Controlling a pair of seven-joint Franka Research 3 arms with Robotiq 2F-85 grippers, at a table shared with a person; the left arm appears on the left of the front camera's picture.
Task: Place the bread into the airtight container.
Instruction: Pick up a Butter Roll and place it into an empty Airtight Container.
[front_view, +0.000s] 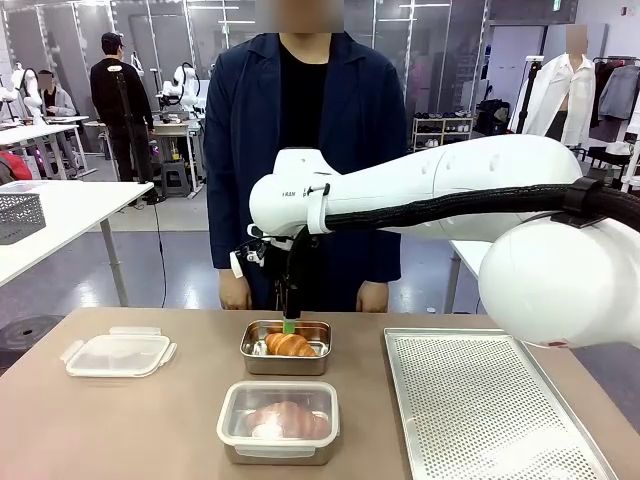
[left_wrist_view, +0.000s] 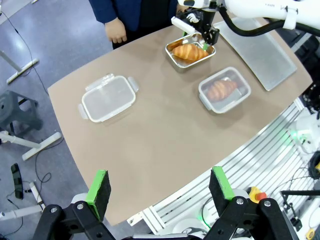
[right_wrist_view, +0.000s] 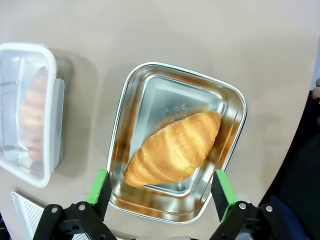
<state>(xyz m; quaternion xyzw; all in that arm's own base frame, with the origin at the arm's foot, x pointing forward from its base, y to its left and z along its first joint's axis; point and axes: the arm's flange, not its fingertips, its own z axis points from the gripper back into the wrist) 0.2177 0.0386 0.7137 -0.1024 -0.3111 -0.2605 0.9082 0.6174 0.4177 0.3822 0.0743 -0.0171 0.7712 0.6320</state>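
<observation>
Steel container (right_wrist_view: 150, 100) rim rings the bread (right_wrist_view: 175, 150); right tool (right_wrist_view: 162, 187) spread above.

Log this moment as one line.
right gripper: open, over croissant in steel tin | left gripper: open, high above table | lid: off

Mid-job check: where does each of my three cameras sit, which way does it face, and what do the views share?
Front view: between the arms, facing the person across the table; the right arm reaches in, right gripper open over the open metal container.
Left wrist view: high off a table corner, looking down past the open left gripper at the loose lid.
Right wrist view: straight down between its fingers onto the croissant.
Shared: that croissant and the lidded container.
</observation>
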